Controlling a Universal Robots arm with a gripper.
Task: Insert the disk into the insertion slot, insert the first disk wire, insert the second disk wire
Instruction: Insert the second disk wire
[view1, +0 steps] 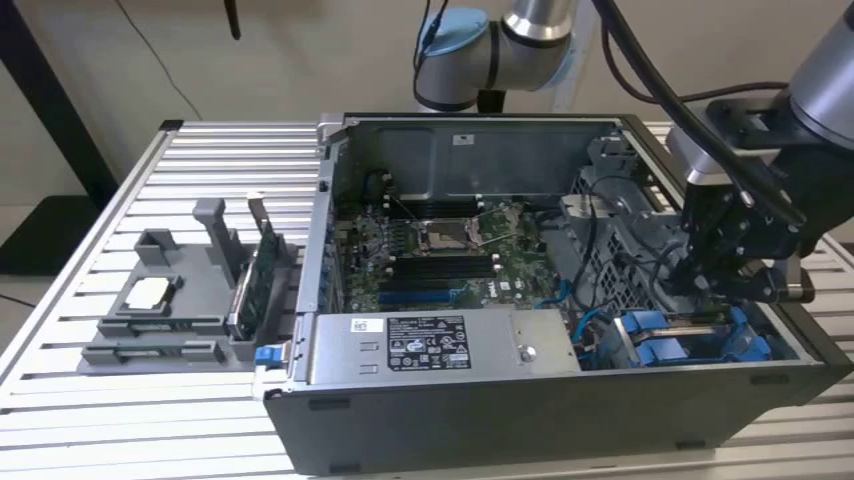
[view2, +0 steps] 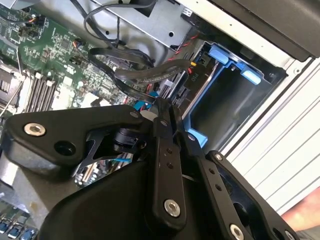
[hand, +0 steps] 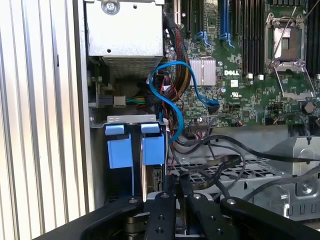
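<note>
End effector (hand: 173, 184) — nearly closed | pinching black wire (hand: 215, 162) | beside blue carriers (hand: 120, 152)

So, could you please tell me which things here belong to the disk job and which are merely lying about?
Job in hand:
end effector
blue disk carriers
black flat cable beside the end effector, probably

Lying about:
grey parts holder
power supply
motherboard
</note>
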